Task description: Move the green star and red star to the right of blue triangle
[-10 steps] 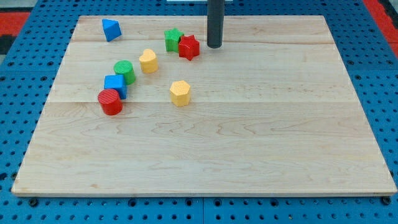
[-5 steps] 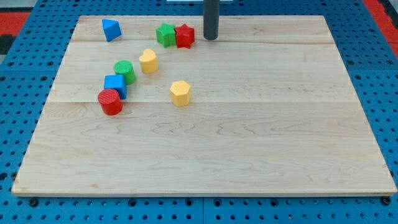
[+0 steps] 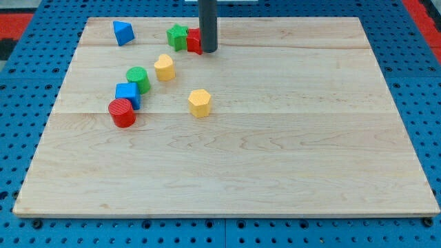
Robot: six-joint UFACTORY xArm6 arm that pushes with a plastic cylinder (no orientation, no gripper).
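Nearest, a yellow block [image 3: 199, 102] sits mid-board, with a red cylinder [image 3: 122, 113], blue cube [image 3: 127, 94], green cylinder [image 3: 138, 79] and second yellow block [image 3: 164, 67] clustered toward the view's left. Farther back, my tip [image 3: 208, 51], a bare rod holding nothing, presses the red star [image 3: 193, 41] from the view's right, which touches the green star [image 3: 178, 36]; the blue triangle [image 3: 122, 32] lies well left. Both stars look light, rigid and slippery, so I'd push their flat sides squarely or they may pivot apart.

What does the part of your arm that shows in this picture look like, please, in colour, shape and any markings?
Only a straight, round rod shows, dark grey to near black with a smooth matt surface, coming down from the view's top edge. It ends in my tip, cut flat and no wider than the rest. I see no cables, labels or markings on it, and no pincer at all.
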